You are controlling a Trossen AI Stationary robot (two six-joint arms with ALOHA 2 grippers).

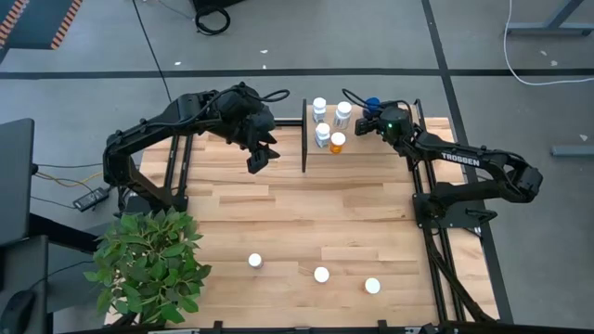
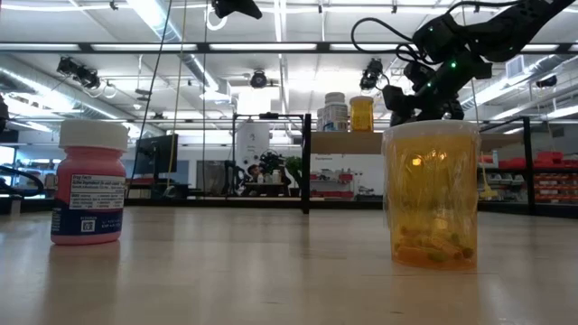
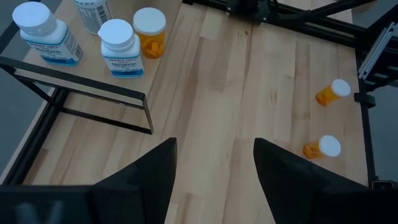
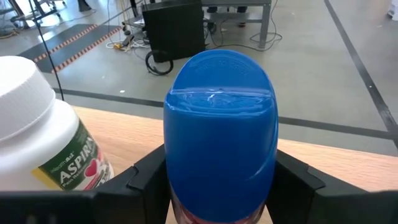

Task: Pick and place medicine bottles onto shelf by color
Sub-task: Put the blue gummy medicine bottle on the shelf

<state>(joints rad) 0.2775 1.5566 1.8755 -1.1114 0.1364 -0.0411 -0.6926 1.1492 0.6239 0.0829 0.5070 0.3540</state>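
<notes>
R gripper (image 4: 221, 180) pinching blue bottle (image 4: 221, 124) at shelf (image 1: 357, 148): set upright beside aspirin (image 4: 43, 137), w/o knocking it. L gripper (image 3: 214, 174) spread, empty.

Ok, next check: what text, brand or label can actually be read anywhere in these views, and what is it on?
"TROSSEN": white letters on the right arm, high view.
"ASPIRIN" (only part shows): green label of the white-capped bottle beside the blue-capped bottle between the right gripper's fingers.
Unreadable, too small or blurred: most of the print on the shelf's white bottles in the left wrist view (one label does read "Melatonin"), and the pink bottle's label in the low view.
</notes>
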